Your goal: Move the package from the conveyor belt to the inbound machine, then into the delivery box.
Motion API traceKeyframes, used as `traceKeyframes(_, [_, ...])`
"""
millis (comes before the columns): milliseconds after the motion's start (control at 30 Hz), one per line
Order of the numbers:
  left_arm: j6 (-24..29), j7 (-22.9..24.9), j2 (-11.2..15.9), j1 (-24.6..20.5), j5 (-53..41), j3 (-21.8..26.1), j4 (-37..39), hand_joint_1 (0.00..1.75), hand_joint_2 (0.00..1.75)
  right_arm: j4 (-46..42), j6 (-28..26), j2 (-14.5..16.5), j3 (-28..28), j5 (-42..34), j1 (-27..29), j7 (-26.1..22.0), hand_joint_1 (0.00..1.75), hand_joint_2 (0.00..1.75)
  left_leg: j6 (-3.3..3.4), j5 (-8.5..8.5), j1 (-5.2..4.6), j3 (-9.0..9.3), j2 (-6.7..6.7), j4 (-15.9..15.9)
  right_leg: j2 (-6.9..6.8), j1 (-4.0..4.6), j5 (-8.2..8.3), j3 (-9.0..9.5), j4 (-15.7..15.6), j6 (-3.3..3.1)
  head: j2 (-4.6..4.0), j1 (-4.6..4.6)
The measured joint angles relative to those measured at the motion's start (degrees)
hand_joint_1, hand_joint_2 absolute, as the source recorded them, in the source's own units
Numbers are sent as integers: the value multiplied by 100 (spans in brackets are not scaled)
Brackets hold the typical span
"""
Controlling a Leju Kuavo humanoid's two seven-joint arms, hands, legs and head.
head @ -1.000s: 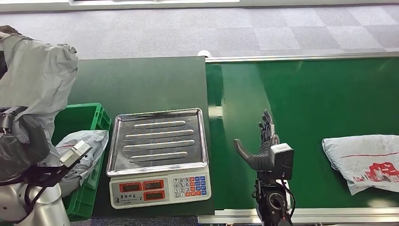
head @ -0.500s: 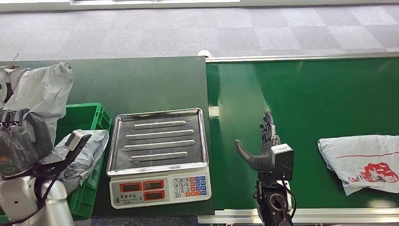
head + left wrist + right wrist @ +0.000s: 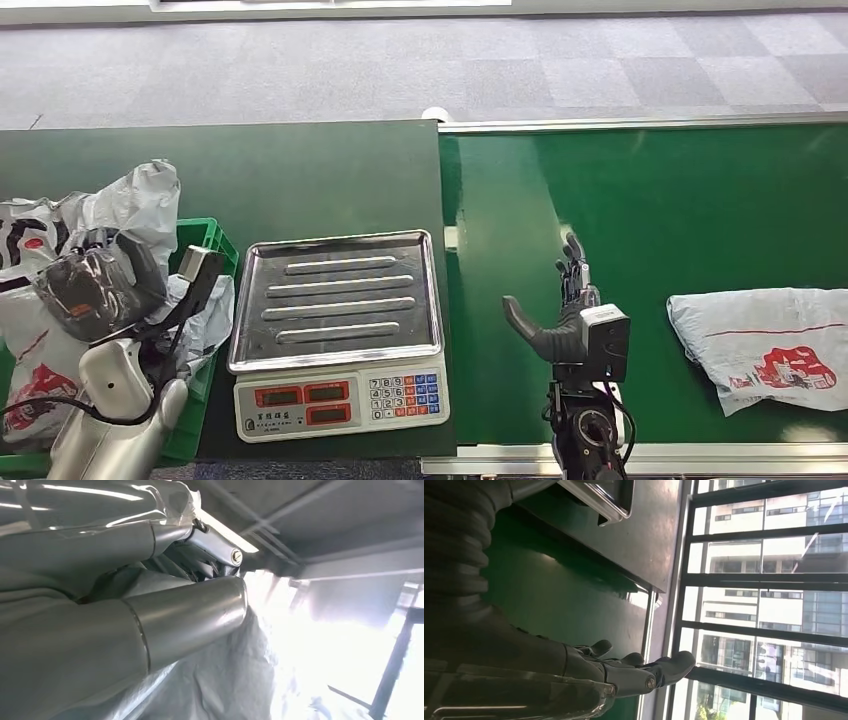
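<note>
Left of the scale, in the head view, my left hand grips a grey package just over the green delivery box, where other grey bags already lie; I judge this parcel to be past weighing and on its last step, with only the lowering and letting go left. Right of the scale, on the green conveyor belt, my right hand stands upright with fingers spread and nothing in it, well apart from a second package lying further right on the belt, not yet picked up. The scale's steel tray carries nothing. In the left wrist view, crumpled grey package film presses close around my left hand's metal parts, so the hold looks firm. In the right wrist view, my right hand's fingers stretch out free above the belt, with the corner of the scale's tray beyond on the desk.
</note>
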Motion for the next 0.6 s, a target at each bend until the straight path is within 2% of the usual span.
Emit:
traceKeyframes(33, [-21,94,168,-62,-1,-284,114,169,0,0,10,0,-7,3,-7,0,0,175,0,0,0,0,3,0,3,0,0,1,0,0,0,1])
traceKeyframes(100, [-46,138,413,-153,-1,-682,286,150,0,0,27,0,-19,11,-12,0,0,175,0,0,-1,0,8,1,8,-1,1,0,0,0,0,3])
traceKeyframes(167, [-53,157,623,-232,-1,-937,404,131,0,0,36,0,-30,19,-13,0,0,175,0,-1,-2,0,6,2,8,-2,1,-1,-1,1,0,2])
traceKeyframes(233, [-54,165,797,-287,-1,-1105,479,120,0,0,41,0,-39,26,-15,0,0,175,0,-1,-2,0,4,2,8,-2,1,-2,-1,0,0,1])
traceKeyframes(333, [-23,166,992,-347,-1,-1255,535,58,0,0,54,0,-50,29,-22,0,0,175,-1,-1,0,0,5,1,8,0,1,-3,-1,0,0,0])
traceKeyframes(367, [10,166,1055,-365,-1,-1286,542,29,0,0,61,0,-54,29,-26,0,0,175,-1,-1,0,0,6,1,8,1,1,-4,-1,0,0,1])
traceKeyframes(400, [52,166,1115,-380,-1,-1308,544,15,0,0,67,0,-59,29,-29,0,0,175,-1,-1,1,0,6,1,8,1,1,-4,0,0,0,1])
traceKeyframes(467, [123,166,1221,-395,-1,-1331,520,0,0,0,75,1,-69,29,-34,0,0,175,-1,-1,1,0,6,1,8,2,1,-3,0,0,0,1])
traceKeyframes(600, [146,166,1346,-394,-1,-1331,405,0,0,0,78,2,-87,31,-35,0,0,175,-1,0,1,0,5,1,8,2,0,-2,1,0,0,1])
